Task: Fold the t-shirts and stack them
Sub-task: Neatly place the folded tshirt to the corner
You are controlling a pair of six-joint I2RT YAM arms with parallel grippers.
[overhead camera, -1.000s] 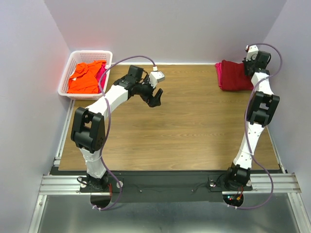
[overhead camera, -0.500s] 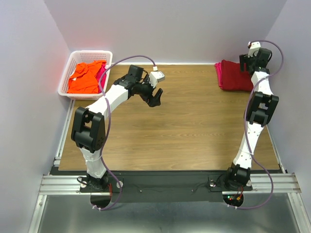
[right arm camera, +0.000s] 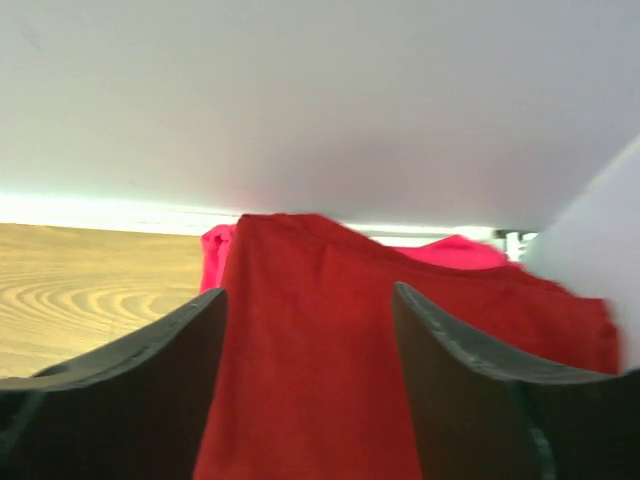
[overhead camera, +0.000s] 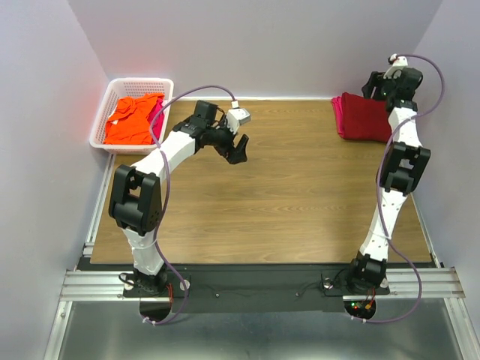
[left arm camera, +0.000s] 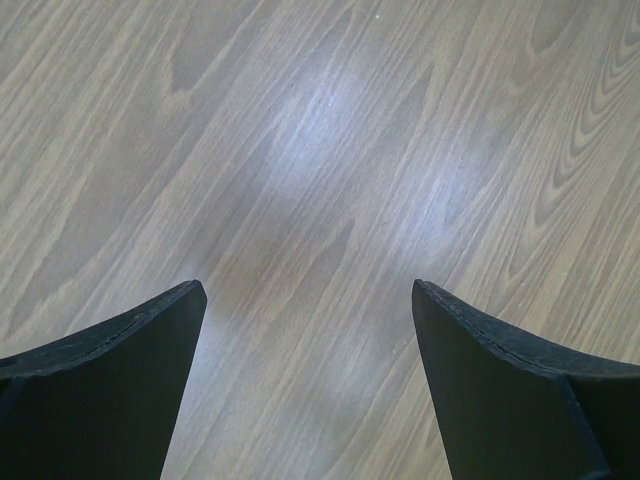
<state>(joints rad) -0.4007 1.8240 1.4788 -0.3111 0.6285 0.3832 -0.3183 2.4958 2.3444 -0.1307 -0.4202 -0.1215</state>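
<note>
A folded dark red t-shirt point(overhead camera: 363, 117) lies at the table's back right corner on top of a magenta-pink t-shirt point(overhead camera: 337, 112). My right gripper point(overhead camera: 373, 84) hovers open just behind and above that stack. In the right wrist view the dark red t-shirt point(right arm camera: 310, 370) fills the gap below the open right gripper point(right arm camera: 310, 290), with the pink t-shirt point(right arm camera: 215, 255) peeking out beneath; nothing is gripped. An orange t-shirt point(overhead camera: 133, 118) and another pink t-shirt point(overhead camera: 157, 112) lie in the basket. My left gripper point(overhead camera: 237, 148) hangs open over bare wood point(left arm camera: 306, 285).
The white lattice basket point(overhead camera: 139, 81) stands at the back left corner of the wooden top. The walls close in behind and to the right of the stack. The wooden tabletop point(overhead camera: 285, 195) stretches between the two arms.
My right gripper has opened and risen up and back off the dark red t-shirt, which stays on the stack. The left gripper has shifted slightly left.
</note>
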